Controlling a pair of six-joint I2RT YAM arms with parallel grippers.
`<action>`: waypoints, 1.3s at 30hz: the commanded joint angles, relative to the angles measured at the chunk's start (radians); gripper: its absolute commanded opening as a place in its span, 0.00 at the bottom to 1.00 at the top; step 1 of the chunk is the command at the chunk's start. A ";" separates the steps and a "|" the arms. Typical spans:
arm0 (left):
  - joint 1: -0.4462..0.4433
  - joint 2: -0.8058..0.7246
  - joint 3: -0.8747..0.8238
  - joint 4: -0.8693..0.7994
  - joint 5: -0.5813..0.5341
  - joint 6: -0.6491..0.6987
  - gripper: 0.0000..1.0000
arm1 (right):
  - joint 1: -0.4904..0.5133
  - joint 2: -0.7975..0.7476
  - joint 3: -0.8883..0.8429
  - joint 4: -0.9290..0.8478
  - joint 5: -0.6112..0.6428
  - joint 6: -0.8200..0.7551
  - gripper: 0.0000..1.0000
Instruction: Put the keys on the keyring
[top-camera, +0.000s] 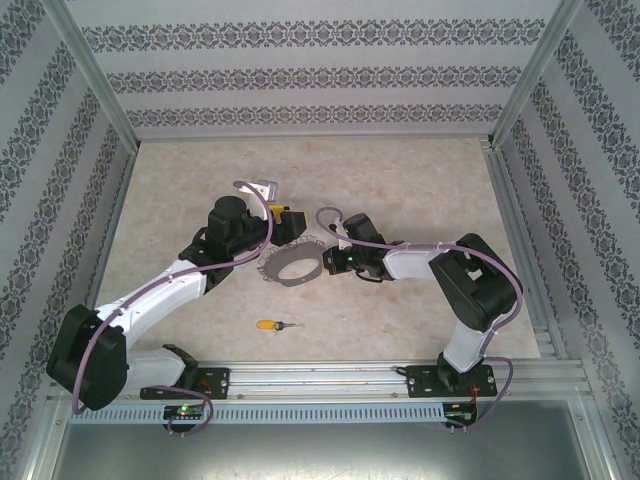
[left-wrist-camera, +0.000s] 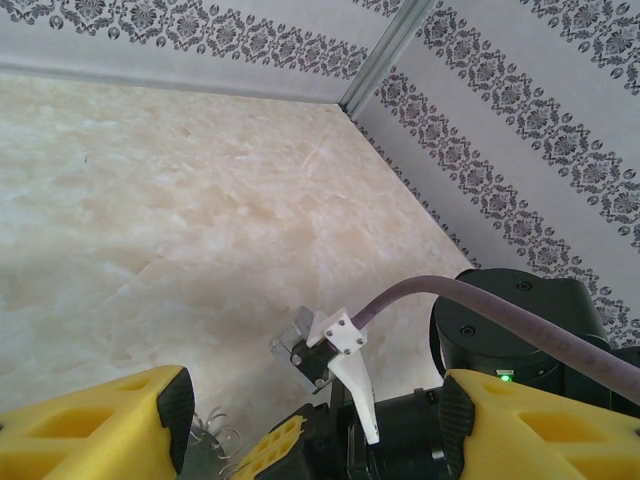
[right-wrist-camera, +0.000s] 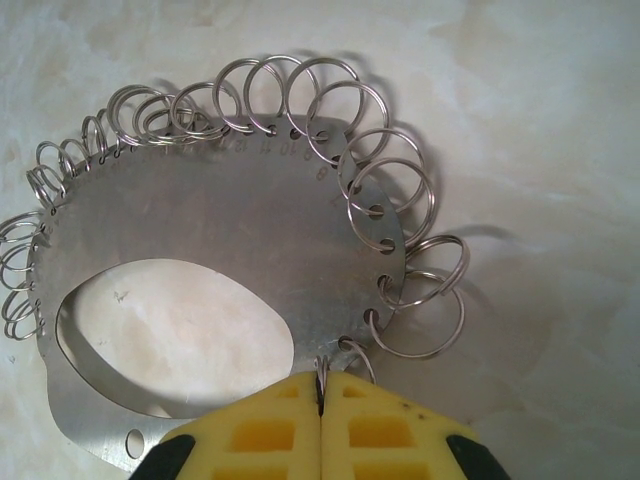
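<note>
Keyring (top-camera: 290, 268) lies flat on the surface (top-camera: 420, 190), one rim loop pinched between the closed right fingers (right-wrist-camera: 250, 430). Left fingers (left-wrist-camera: 100, 425) stand apart, empty, beyond it; the screwdriver (top-camera: 272, 326) lies loose on its near side, blade pointing right.

Top external: we look from above and behind the arm bases (top-camera: 185, 385), down and forward across the whole table (top-camera: 400, 170) to its far edge. Left wrist: we sit well above the surface, facing its far right corner. Right wrist: we look almost straight down, very near the keyring (right-wrist-camera: 220, 220). That keyring and corner we share with the top view.
</note>
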 joint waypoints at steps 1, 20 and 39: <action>0.008 -0.006 0.008 0.035 0.020 0.003 0.67 | 0.009 -0.014 -0.011 -0.013 0.021 -0.009 0.12; 0.008 -0.012 -0.003 0.041 0.022 0.002 0.67 | 0.027 -0.043 -0.022 -0.022 0.028 -0.008 0.20; 0.008 -0.028 -0.015 0.040 0.013 0.005 0.67 | 0.043 -0.006 0.003 -0.013 0.008 0.009 0.20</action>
